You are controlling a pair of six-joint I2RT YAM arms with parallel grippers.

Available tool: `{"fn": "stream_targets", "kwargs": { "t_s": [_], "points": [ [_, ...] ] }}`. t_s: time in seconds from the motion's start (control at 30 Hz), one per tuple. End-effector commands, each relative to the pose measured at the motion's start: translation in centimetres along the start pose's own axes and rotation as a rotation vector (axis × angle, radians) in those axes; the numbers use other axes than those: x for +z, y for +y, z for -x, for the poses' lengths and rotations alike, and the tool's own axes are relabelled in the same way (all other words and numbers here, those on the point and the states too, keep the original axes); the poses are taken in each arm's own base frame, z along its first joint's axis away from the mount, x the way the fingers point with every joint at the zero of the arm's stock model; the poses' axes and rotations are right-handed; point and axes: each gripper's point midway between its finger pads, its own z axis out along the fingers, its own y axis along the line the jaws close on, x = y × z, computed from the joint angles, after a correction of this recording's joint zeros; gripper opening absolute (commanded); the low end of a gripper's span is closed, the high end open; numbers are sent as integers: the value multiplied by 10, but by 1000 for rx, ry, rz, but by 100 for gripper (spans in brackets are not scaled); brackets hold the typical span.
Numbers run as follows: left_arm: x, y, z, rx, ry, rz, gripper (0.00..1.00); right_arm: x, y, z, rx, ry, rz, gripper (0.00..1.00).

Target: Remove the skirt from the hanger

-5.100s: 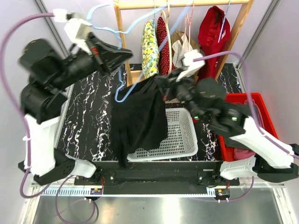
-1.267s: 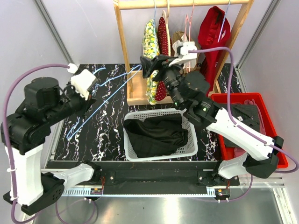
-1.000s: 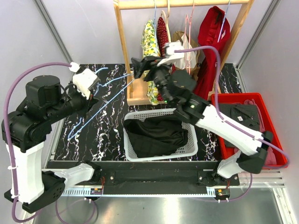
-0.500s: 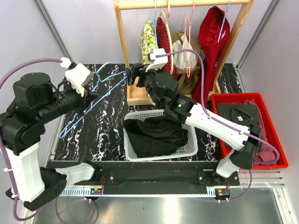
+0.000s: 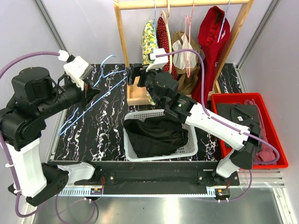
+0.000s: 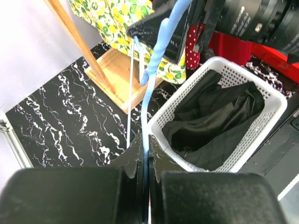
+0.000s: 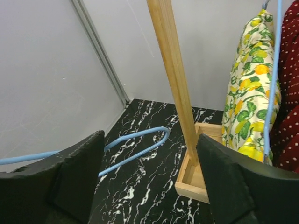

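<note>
We see a black, white-veined table (image 5: 107, 135) carrying a white basket (image 5: 161, 157) near its front edge, with the wooden rack's base (image 5: 136, 99) standing just behind.

The skirt (image 5: 156, 134) lies in the basket (image 5: 159, 155) before the rack (image 5: 122, 42), bin (image 5: 229, 95) to its right, hanger (image 6: 159, 42) to its left.

The black skirt (image 5: 156, 135), which had hung from the blue hanger (image 6: 144, 116) and trailed over the white basket's (image 5: 192, 142) near-left rim, came off and dropped in a heap inside the basket. The left gripper (image 6: 145, 142) brought the now bare hanger down from high over the table to a slant still well above the marble top. The right gripper (image 5: 132, 74) let go of the cloth and swung from above the basket to the rack's left post (image 5: 122, 42), fingers spread beside the end of the hanger's arm.
</note>
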Motion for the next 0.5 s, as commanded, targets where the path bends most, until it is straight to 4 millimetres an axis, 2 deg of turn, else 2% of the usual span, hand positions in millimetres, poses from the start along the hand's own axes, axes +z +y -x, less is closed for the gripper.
{"fn": "stream_targets", "kwargs": {
  "t_s": [0.0, 0.03, 0.1, 0.13, 0.17, 0.2, 0.23, 0.27, 0.3, 0.33, 0.37, 0.4, 0.47],
  "points": [
    [25, 22, 44, -9, -161, 78, 0, -9, -24, 34, -51, -56, -93, 93],
    [33, 29, 45, -15, -160, 107, 0, -13, -27, 45, -55, -75, -103, 99],
    [47, 47, 50, -31, -161, 182, 0, -27, -36, 70, -50, -121, -127, 100],
    [67, 55, 47, -42, -127, 200, 0, -32, -41, 72, -47, -136, -137, 100],
    [74, 60, 49, -61, -124, 218, 0, -45, -47, 92, -23, -174, -139, 100],
    [90, 69, 51, -72, -116, 236, 0, -52, -50, 98, -9, -189, -139, 100],
    [98, 72, 51, -79, -113, 242, 0, -56, -54, 94, -7, -189, -139, 100],
    [103, 75, 59, -90, -137, 246, 0, -68, -55, 107, 19, -212, -119, 100],
    [118, 79, 57, -97, -122, 245, 0, -73, -57, 110, 29, -218, -113, 100],
    [123, 80, 60, -100, -127, 245, 0, -76, -58, 103, 25, -205, -108, 100],
    [123, 83, 69, -105, -152, 251, 0, -86, -60, 112, 46, -223, -90, 100],
    [137, 88, 68, -111, -137, 253, 0, -91, -61, 115, 54, -228, -80, 100],
    [140, 96, 79, -125, -165, 272, 0, -103, -62, 116, 74, -231, -46, 99]
  ]
}}
